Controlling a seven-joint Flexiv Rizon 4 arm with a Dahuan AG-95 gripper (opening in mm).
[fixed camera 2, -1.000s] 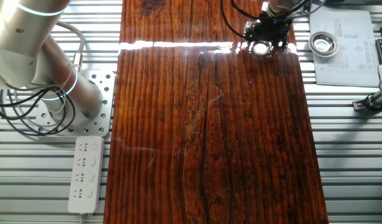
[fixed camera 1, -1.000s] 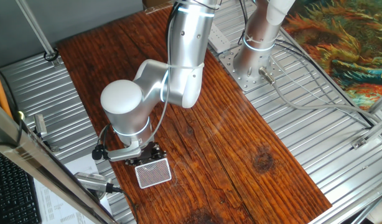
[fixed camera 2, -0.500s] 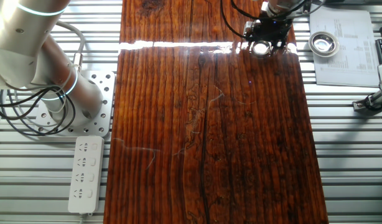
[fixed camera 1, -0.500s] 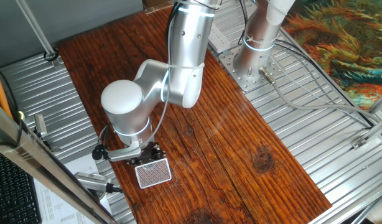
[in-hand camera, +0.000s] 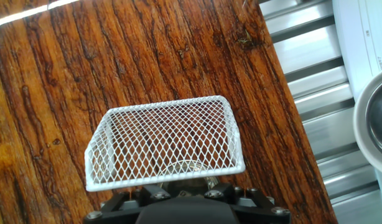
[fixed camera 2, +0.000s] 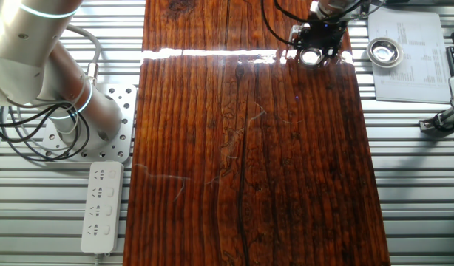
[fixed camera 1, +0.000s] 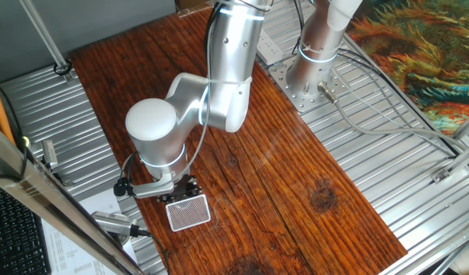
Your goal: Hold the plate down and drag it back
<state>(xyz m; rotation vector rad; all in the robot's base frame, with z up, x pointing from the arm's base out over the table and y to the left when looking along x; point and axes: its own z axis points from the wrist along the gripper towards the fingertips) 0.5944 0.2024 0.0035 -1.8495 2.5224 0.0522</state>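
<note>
Barely moved over the last second: perhaps a hair's creep at the elbow joint in one fixed view, otherwise parked in the same spot at the near corner of the surface. Suggests pressing or settling rather than dragging; no sign yet of any pull back along the wood, so probably at the hold-down step with the drag itself not yet begun

Hard to read the tool: only its dark base visible along the bottom edge of the hand view, fingertips hidden, so cannot tell how far apart or whether gripping anything

Just ahead of that base, in the hand view, a white mesh basket, shallow, with a raised wire rim and wood grain visible straight through it. Glimpsed through its near edge, close against the tool base: the plate, a small shiny silver round, only partly visible. Cannot say whether lying inside the basket or underneath it, nor whether touched by the tool. Nothing else to be made out within the mesh

Off the surface, on a printed paper sheet over the ribbed metal: a steel bowl, apparently with nothing in it, well apart from the tool and seemingly no part of the job

Worth watching once the pull starts: plate slipping free on the ridged grain, or the mesh catching
</note>
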